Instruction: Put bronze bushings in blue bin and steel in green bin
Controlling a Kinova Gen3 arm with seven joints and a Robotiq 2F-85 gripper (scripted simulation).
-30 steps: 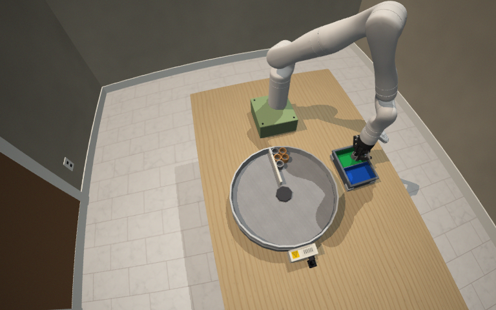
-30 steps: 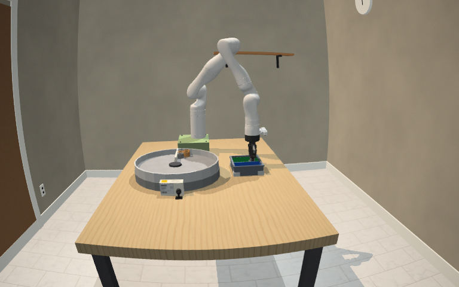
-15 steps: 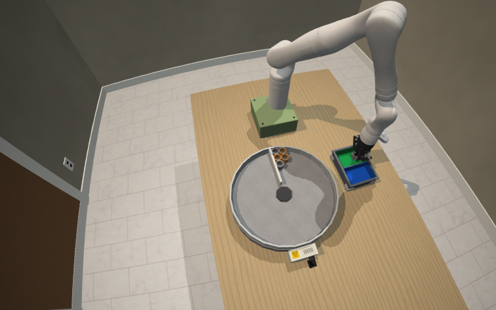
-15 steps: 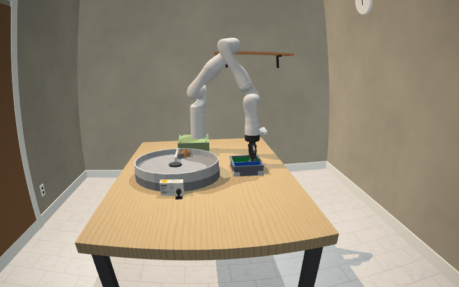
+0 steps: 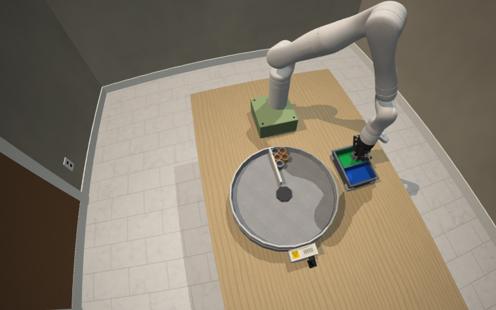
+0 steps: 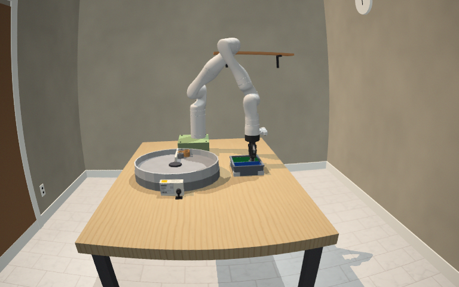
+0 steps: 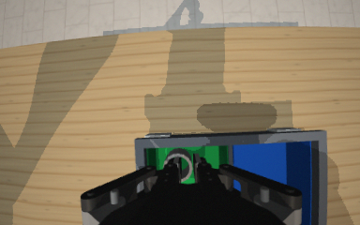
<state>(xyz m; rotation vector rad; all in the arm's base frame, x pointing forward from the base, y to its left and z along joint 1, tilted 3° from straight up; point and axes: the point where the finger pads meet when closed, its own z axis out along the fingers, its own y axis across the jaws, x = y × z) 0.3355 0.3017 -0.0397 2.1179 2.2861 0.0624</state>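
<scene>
My gripper point(image 5: 359, 159) point(image 6: 251, 160) point(image 7: 187, 161) points down into the green bin point(image 5: 343, 159) point(image 7: 212, 155), with its fingers a little apart, so it is narrowly open. A steel bushing point(image 5: 354, 156) point(image 7: 172, 155) stands at the fingertips there. One finger is inside its ring, and a gap shows between that finger and the wall. Its base is hidden. The blue bin point(image 5: 360, 174) point(image 7: 260, 161) adjoins and shows no bushing in its visible part. On the turntable point(image 5: 263, 219) point(image 6: 153, 165), three bronze bushings point(image 5: 285, 157) point(image 6: 186, 153) and two steel ones point(image 5: 279, 163) cluster against the pale bar.
The pale bar point(image 5: 276, 170) point(image 6: 176, 156) runs from the turntable's rim towards its dark hub point(image 5: 283, 194) point(image 6: 174, 164). Grey walls point(image 7: 319, 187) surround both bins. A white box point(image 5: 303, 252) point(image 6: 171, 188) stands at the turntable's front. The green robot base point(image 5: 278, 122) is behind it.
</scene>
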